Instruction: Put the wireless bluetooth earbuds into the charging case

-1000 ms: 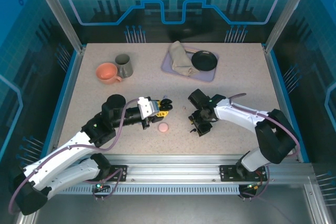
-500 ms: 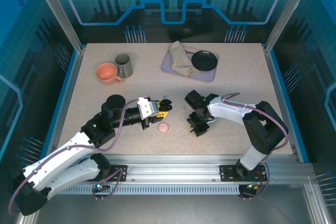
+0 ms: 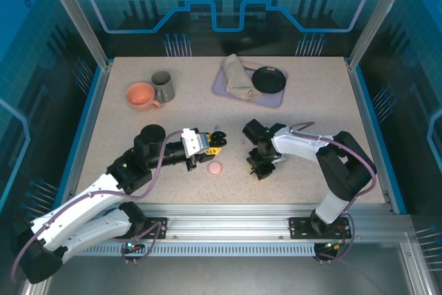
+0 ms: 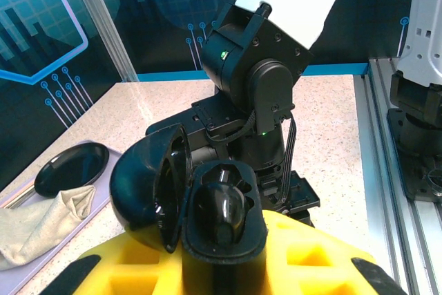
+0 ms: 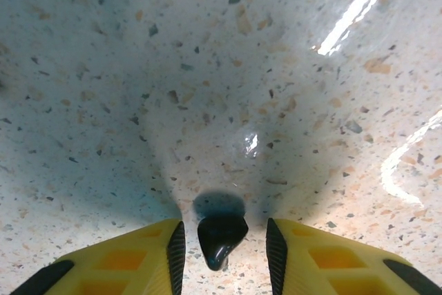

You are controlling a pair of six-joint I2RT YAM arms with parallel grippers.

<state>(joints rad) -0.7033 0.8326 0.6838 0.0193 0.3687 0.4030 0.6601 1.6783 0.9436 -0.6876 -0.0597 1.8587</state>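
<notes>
The right gripper has been lowered slightly (fingers parted), with a black earbud lying between them toward the table's near edge. The open case is clamped by the left gripper.

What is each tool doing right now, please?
Left tool: closed on the open black charging case.
Right tool: open, straddling a black earbud, not gripping it.

The desk carries two drinking vessels: one orange cup and one grey mug. One lilac tray holds one beige cloth and one black dish. There are two round cases: one pink case and one black case, which is open. One black earbud lies on the speckled surface.
</notes>
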